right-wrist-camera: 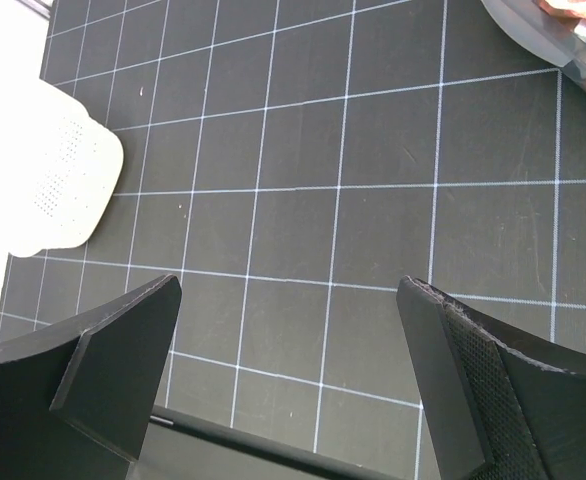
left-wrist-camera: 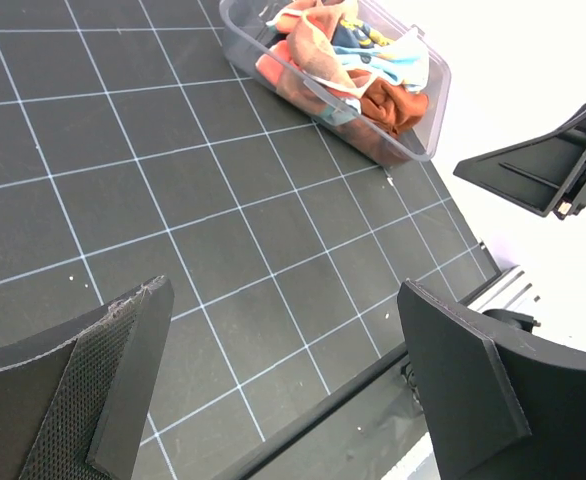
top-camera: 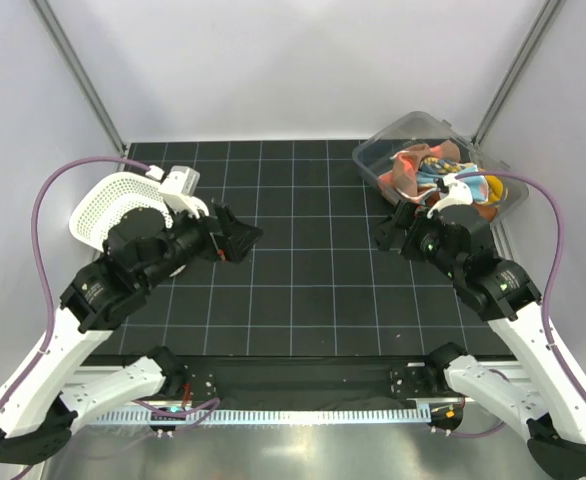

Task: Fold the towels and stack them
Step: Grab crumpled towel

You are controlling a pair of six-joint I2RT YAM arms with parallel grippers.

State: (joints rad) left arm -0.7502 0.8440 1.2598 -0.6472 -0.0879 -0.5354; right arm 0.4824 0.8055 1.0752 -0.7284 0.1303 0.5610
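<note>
The towels lie crumpled together in a clear plastic bin at the back right of the black gridded mat: orange, rust-brown, pale blue and spotted cloth. The left wrist view shows the same towels heaped in the bin. My left gripper hovers over the mat's left-middle, open and holding nothing, its fingers wide apart. My right gripper hangs just in front of the bin, also open and holding nothing. The right arm's wrist covers part of the bin's near side.
A white mesh basket sits at the back left, behind the left arm, and shows in the right wrist view. The mat lies between the grippers. Metal frame posts stand at both back corners.
</note>
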